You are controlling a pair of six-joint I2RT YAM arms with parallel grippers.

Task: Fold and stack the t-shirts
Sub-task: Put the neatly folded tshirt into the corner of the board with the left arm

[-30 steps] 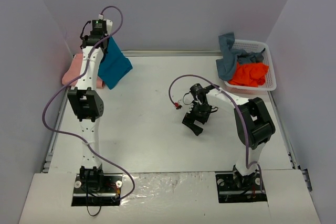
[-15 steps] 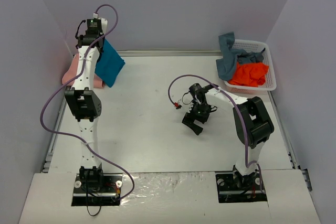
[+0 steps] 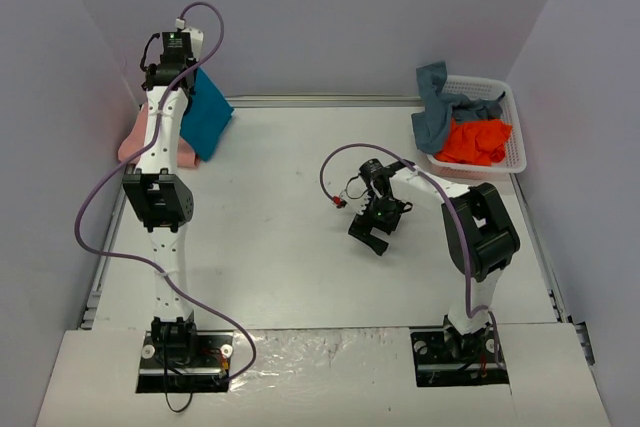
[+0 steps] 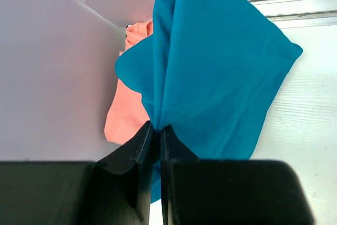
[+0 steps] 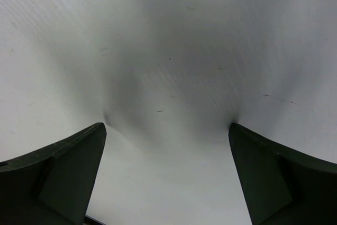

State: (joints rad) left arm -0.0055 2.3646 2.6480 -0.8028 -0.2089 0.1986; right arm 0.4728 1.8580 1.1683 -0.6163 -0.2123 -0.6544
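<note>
My left gripper (image 3: 183,75) is raised at the far left corner, shut on the teal-blue t-shirt (image 3: 204,115), which hangs folded from it. In the left wrist view the gripper (image 4: 156,127) pinches the teal cloth (image 4: 216,72) above the salmon-pink t-shirt (image 4: 126,111). The salmon-pink t-shirt (image 3: 138,135) lies by the left wall. My right gripper (image 3: 374,237) is open and empty, low over the bare table middle (image 5: 168,77). A bright orange t-shirt (image 3: 476,141) and a grey-blue t-shirt (image 3: 437,107) lie in the basket.
The white lattice basket (image 3: 512,127) stands at the back right, with grey-blue cloth draped over its left rim. Grey walls enclose the table on the left, back and right. The back edge has a metal rail (image 3: 330,101).
My left gripper has carried the teal-blue t-shirt to the left, toward the corner above the salmon-pink one. The right gripper has barely moved.
</note>
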